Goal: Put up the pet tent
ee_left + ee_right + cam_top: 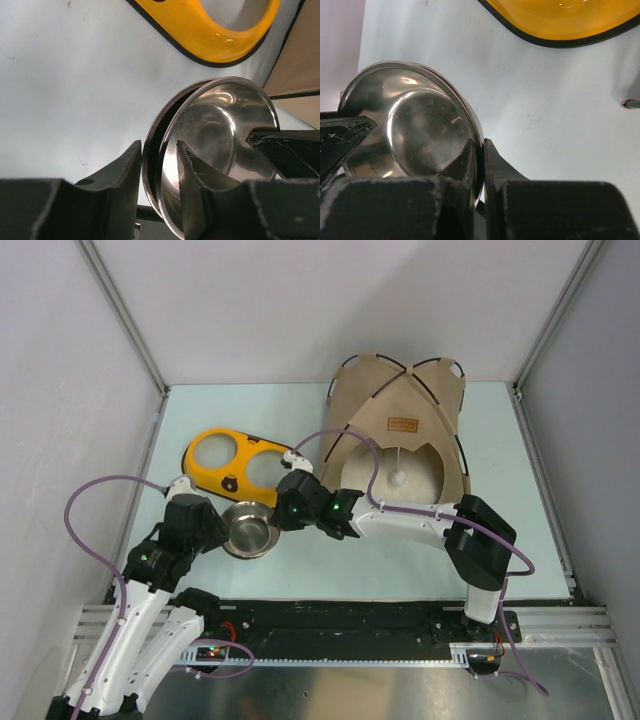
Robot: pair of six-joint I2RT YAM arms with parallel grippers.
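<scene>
The pet tent (400, 430) stands at the back right, tan fabric with thin black poles, a brown label and a white pom-pom hanging in its doorway; neither gripper touches it. Both grippers are at two nested steel bowls (250, 530) in front of the arms. My left gripper (228, 530) straddles their left rims (158, 145), one finger outside the lower bowl, one inside the upper bowl (215, 130), not yet closed on the metal. My right gripper (282, 514) is shut on the opposite rim (479, 142) of the bowls (420, 130).
A yellow double-bowl holder (240, 448) with two empty round holes lies flat just behind the bowls, left of the tent. Its edge shows in the wrist views (210, 35) (570, 25). Grey walls close the table on three sides.
</scene>
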